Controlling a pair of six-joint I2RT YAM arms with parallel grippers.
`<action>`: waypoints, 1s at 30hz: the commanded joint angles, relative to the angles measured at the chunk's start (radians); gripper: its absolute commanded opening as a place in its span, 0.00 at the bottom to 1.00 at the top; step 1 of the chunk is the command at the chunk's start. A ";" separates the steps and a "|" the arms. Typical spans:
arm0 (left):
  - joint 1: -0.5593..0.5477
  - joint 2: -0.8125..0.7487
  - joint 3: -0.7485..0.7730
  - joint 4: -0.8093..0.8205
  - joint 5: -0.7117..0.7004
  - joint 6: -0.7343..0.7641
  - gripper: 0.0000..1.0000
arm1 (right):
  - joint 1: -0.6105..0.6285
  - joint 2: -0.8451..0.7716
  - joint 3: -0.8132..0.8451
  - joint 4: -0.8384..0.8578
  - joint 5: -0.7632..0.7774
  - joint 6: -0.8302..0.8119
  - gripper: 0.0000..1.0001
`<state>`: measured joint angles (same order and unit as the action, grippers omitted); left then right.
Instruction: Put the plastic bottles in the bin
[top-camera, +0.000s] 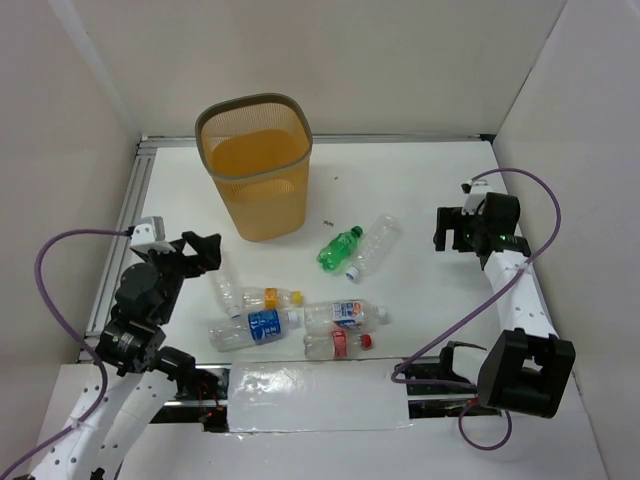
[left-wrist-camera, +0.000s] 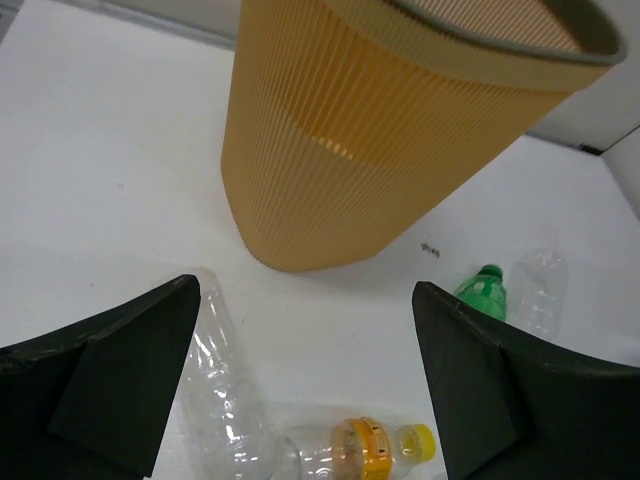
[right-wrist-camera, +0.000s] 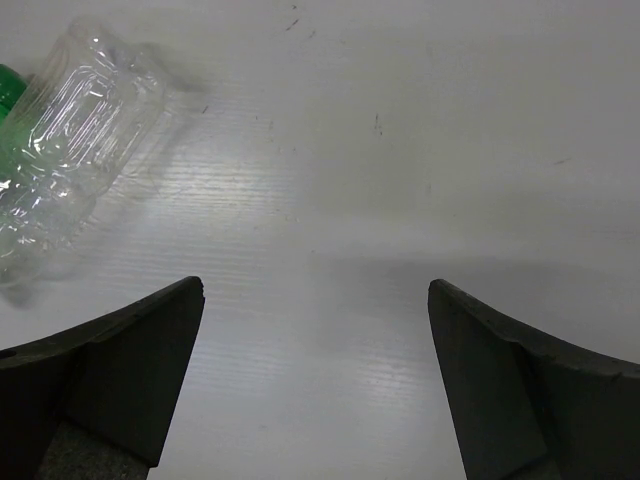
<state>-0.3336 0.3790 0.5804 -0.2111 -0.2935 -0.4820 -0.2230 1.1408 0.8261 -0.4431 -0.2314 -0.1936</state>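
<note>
The plastic bottles (top-camera: 262, 323) lie scattered on the bench (top-camera: 420, 180) just nearside of the bin (top-camera: 253, 165); left gripper (top-camera: 203, 252) gapes empty beside the bin; right gripper (top-camera: 443, 230), likewise spread, well right of it.

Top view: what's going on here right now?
Two arms are set to put the plastic bottles into the bin; nothing is held. The left gripper and right gripper both hang open over the table. All bottles lie loose near the upright bin, none visible inside it. Left is nearest a clear bottle.
</note>
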 joint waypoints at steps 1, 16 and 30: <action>-0.007 0.069 0.004 -0.082 0.030 -0.023 1.00 | -0.006 0.000 -0.004 0.011 0.000 0.011 1.00; -0.016 0.113 -0.007 -0.042 0.197 0.005 0.92 | -0.006 0.075 0.080 -0.119 -0.020 -0.168 1.00; -0.097 0.281 0.122 -0.279 0.090 -0.186 0.88 | 0.160 0.257 0.252 -0.247 -0.006 -0.181 1.00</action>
<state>-0.4145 0.6399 0.6266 -0.3981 -0.0772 -0.5385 -0.0772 1.3785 1.0374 -0.6407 -0.1635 -0.3733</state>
